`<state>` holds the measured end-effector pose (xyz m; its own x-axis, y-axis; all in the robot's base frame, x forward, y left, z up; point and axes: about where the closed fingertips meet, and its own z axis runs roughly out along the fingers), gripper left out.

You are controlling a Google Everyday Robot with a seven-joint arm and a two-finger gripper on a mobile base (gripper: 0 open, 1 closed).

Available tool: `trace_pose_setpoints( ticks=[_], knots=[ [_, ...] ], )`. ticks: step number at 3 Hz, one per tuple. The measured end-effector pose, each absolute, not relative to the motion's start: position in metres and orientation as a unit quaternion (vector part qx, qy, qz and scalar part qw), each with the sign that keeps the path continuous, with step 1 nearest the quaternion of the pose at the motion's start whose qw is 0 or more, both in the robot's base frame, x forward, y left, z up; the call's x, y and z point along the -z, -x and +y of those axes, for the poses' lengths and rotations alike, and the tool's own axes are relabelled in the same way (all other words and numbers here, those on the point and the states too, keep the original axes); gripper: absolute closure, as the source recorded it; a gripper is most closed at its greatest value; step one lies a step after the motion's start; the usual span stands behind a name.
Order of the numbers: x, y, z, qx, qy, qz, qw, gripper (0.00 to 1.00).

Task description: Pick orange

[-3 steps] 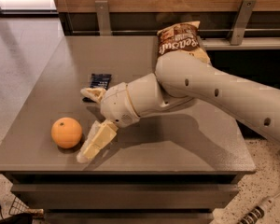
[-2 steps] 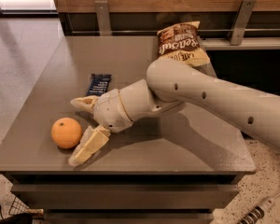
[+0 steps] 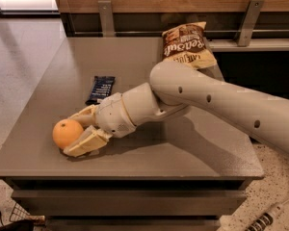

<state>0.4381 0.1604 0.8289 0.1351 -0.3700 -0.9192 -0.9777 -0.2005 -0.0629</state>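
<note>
The orange (image 3: pixel 66 132) is round and smooth and sits on the grey table (image 3: pixel 197 148) near its front left corner. My gripper (image 3: pixel 71 134) has come in from the right at table height. It is closing, with one cream finger (image 3: pixel 83 114) behind the orange and the other (image 3: pixel 86 144) in front of it, low by the table top. The orange lies between the fingers, still resting on the table. The white arm stretches away to the right edge of the view.
A dark blue snack bar (image 3: pixel 100 89) lies on the table just behind the gripper. A brown chip bag (image 3: pixel 187 45) leans at the back. A wooden wall with metal brackets (image 3: pixel 106 16) runs behind. The table's front edge is close below the orange.
The gripper has moved left across the table towards the orange. Its fingers, which were to the right of the fruit, now sit on either side of it. The orange has not moved.
</note>
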Motion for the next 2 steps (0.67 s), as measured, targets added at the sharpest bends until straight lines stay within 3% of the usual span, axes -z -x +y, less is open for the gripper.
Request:
trace_pose_setpoints(
  ticks=[1,2],
  knots=[
    [-0.8293,-0.4367,0.162,-0.412,0.658,0.512,0.369,0.9],
    [-0.8296,-0.4357,0.1632,-0.412,0.659,0.511,0.368,1.0]
  ],
)
